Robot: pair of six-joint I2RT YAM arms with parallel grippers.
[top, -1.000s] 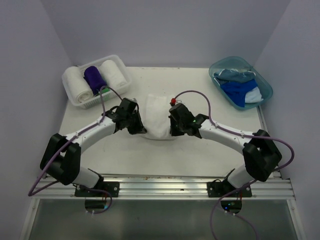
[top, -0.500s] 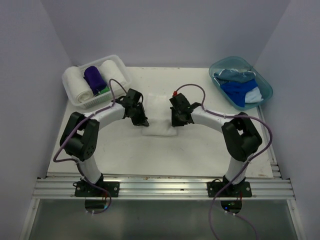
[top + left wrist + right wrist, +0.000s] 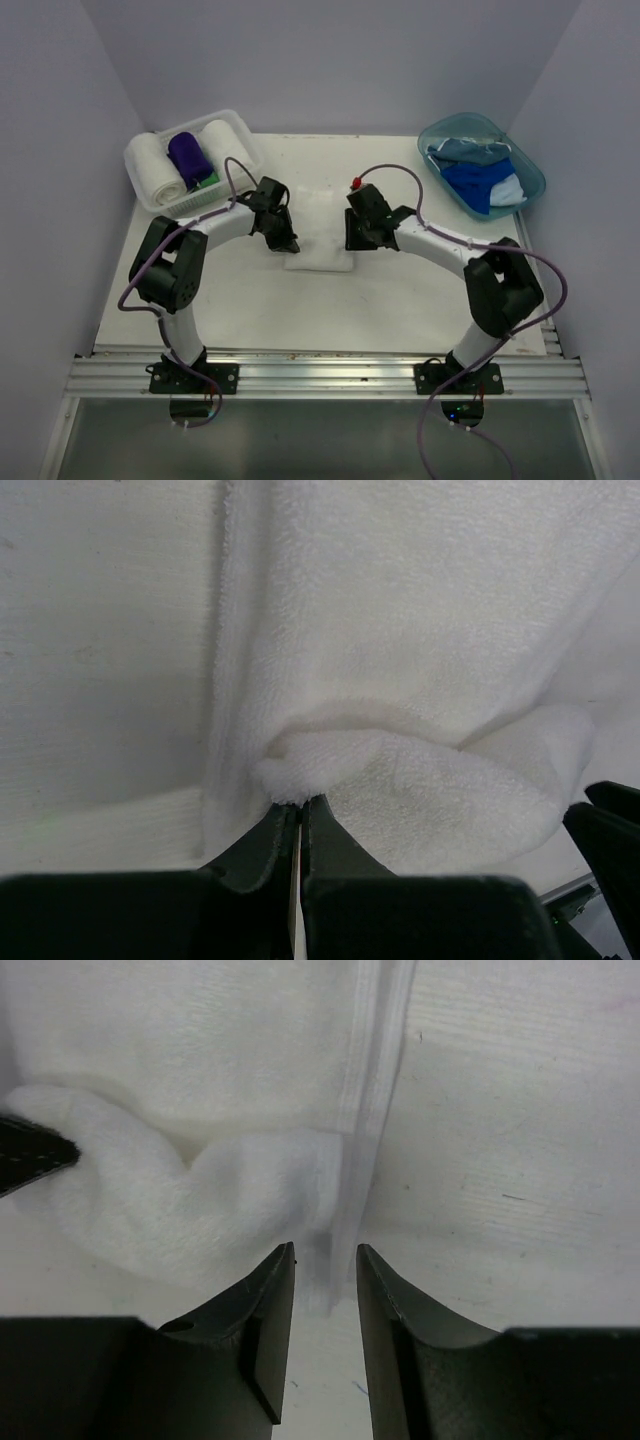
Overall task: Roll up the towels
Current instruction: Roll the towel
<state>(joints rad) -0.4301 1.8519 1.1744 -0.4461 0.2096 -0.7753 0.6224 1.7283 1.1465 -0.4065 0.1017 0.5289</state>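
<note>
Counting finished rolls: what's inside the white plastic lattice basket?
The white plastic lattice basket holds a rolled deep purple towel between two rolled white towels; a green towel peeks out in front. Most of it and the basket's floor are covered.

The left gripper pinches the white towel's folded edge between its fingers.

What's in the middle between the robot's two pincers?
A white towel lies on the table between the left pincer and the right pincer. The top view shows it.
</note>
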